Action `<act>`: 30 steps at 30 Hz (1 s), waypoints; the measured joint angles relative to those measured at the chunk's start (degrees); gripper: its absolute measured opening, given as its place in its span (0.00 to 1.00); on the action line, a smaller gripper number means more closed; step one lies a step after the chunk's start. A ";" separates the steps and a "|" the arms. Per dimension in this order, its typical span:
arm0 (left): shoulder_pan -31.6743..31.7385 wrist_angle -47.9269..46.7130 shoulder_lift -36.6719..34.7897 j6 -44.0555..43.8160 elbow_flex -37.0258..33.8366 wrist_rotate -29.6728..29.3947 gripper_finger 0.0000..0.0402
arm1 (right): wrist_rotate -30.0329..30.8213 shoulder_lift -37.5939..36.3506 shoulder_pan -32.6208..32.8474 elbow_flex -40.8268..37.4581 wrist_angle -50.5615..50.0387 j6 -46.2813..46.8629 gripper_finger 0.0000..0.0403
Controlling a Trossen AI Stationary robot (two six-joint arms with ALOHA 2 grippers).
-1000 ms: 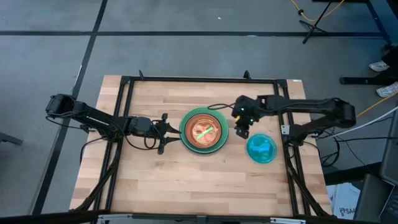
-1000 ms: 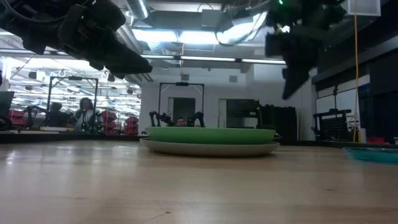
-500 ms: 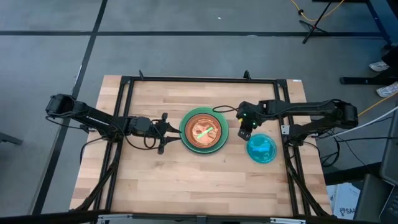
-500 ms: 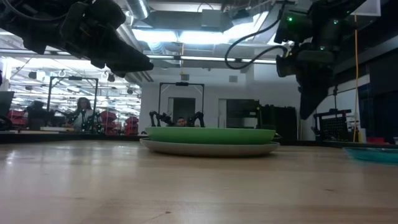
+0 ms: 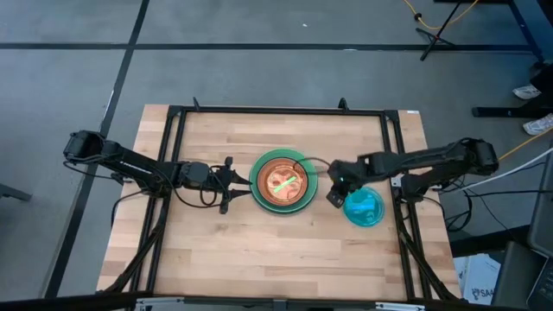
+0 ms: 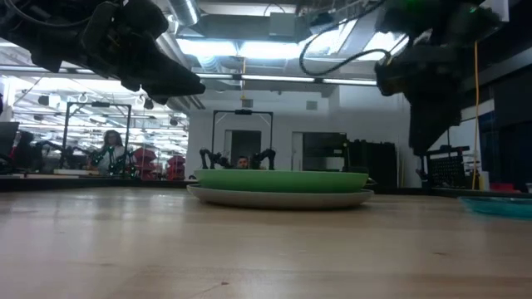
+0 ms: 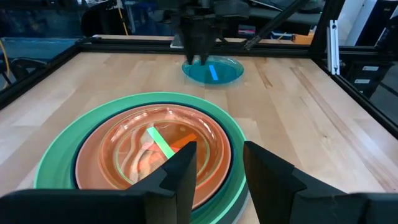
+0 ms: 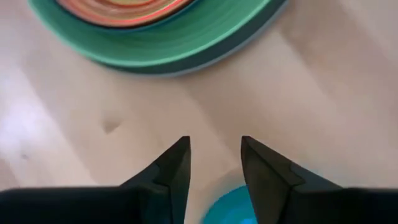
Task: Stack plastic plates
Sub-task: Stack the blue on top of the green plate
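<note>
A stack of plates [image 5: 283, 181] sits mid-table: a grey plate at the bottom [image 6: 281, 198], a light green rim above it [image 7: 59, 163], then dark teal, and orange-brown translucent ones [image 7: 149, 149] on top. The small cyan plate [image 5: 364, 207] lies flat on the wood to the stack's right; the right wrist view shows only its edge [image 8: 231, 208]. My right gripper [image 5: 334, 197] is open, pointing down between the stack and the cyan plate's left edge, fingers [image 8: 214, 155] over bare wood. My left gripper [image 5: 232, 183] hovers open at the stack's left [image 7: 219, 165].
A black metal frame [image 5: 276, 111] borders the far and side edges of the table. Bare wood [image 5: 259, 250] lies along the near side. The room beyond the far edge holds a person [image 6: 110, 149] and equipment.
My right gripper has moved toward the table's near edge and down, from beside the stack's far-right rim to the gap between the stack and the cyan plate. The plates have stayed put.
</note>
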 joint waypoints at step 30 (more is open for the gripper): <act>0.04 -0.29 0.00 0.04 0.00 -0.87 0.31 | 13.54 25.24 21.09 18.14 -22.77 29.23 0.33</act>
